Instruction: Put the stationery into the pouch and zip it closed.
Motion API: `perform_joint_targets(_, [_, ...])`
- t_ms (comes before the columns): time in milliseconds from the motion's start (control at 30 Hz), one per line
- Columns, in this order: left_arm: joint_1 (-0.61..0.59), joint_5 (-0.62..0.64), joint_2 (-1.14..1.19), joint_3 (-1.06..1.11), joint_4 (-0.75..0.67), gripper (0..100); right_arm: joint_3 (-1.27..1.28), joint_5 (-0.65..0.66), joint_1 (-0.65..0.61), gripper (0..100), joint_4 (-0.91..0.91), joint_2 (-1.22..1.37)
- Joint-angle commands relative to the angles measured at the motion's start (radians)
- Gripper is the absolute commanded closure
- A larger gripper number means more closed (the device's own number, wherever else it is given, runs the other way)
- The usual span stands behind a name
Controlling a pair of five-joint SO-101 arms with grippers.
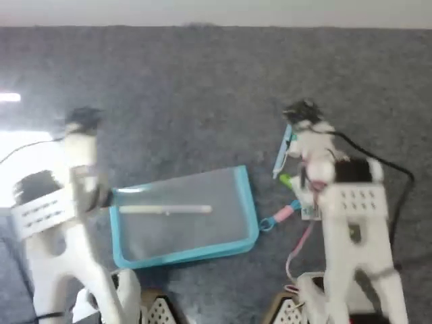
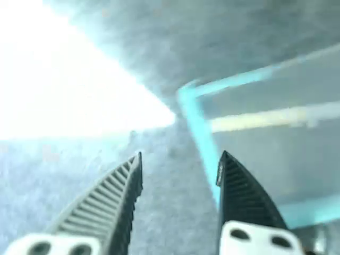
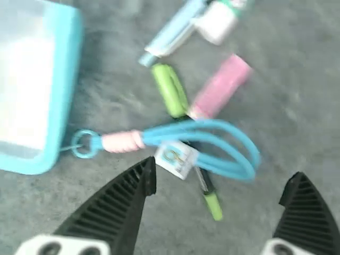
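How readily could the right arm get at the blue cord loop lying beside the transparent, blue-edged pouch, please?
Probably yes, readily: the right gripper hangs open directly over the blue cord loop with nothing above it, though a white tag and a green marker lie right beside it.

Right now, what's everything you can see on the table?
pouch: 1, clear with light-blue edge, mid-table
pale stick: 1, cream, in or on the pouch
strap: 1, blue with pink bead, hooked at pouch corner
blue pen: 1, pale blue, beyond strap
white piece: 1, white, beside blue pen
pink piece: 1, pink, near strap
white tag: 1, white, against strap
thin pen: 1, dark, green-tipped, crossing strap
table: 1, grey
left arm: 1, white, at pouch's end, jaws open
right arm: 1, white, above loose stationery, jaws open
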Motion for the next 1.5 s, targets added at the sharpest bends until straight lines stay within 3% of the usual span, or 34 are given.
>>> perform_joint_targets(0, [-0.155, -0.132, -0.026, 0.053, -0.026, 78, -0.12, -0.009, -0.097, 63.0, -0.015, 0.153])
perform_joint_targets(233, [-0.218, -0.238, -0.025, 0.206, -0.041, 78, -0.115, -0.048, -0.214, 63.0, -0.047, 0.254])
perform_joint_targets(500, [-0.219, -0.236, -0.031, 0.41, -0.253, 78, -0.104, -0.066, -0.219, 63.0, -0.061, 0.343])
perform_joint_targets(633, [-0.279, -0.258, -0.029, 0.375, -0.199, 78, -0.103, -0.069, -0.209, 63.0, -0.07, 0.361])
perform_joint_targets(833, [-0.446, -0.414, -0.032, 0.387, -0.196, 78, -0.091, -0.069, -0.199, 63.0, -0.127, 0.363])
perform_joint_targets(967, [-0.483, -0.451, -0.025, 0.403, -0.198, 78, -0.078, -0.069, -0.202, 63.0, -0.13, 0.363])
perform_joint_targets(1233, [-0.358, -0.443, -0.025, 0.538, -0.227, 78, 0.028, -0.066, -0.245, 63.0, -0.168, 0.361])
perform_joint_targets(1467, [-0.206, -0.336, -0.023, 0.535, -0.267, 78, 0.052, -0.069, -0.326, 63.0, -0.171, 0.361])
